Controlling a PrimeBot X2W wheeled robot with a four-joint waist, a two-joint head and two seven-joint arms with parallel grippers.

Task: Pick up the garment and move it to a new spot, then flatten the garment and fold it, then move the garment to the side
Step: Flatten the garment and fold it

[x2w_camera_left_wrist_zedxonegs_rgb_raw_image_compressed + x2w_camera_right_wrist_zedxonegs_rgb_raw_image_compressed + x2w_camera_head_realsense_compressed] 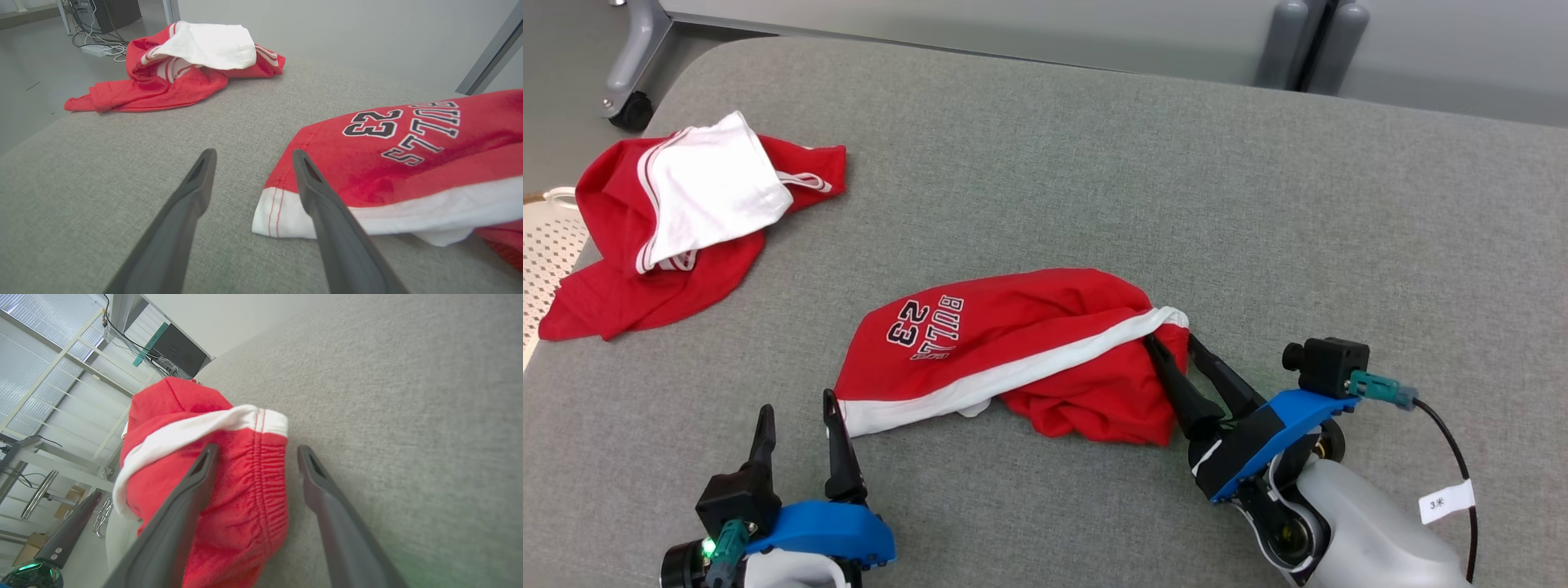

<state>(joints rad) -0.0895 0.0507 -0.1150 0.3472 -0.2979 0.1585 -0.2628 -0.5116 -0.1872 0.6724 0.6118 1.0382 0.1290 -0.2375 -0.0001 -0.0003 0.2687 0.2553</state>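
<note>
Head view: red garment [1013, 343] lies bunched near-centre on the surface [1258, 204]; left end effector [798, 402] and right end effector [1171, 338] gape wide at its ends. Flattening looks next: grip corners, spread

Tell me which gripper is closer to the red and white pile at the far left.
Left. The left gripper sits nearer the robot than the pile, apart from it; the right gripper is far off to the right, by the shorts.
</note>
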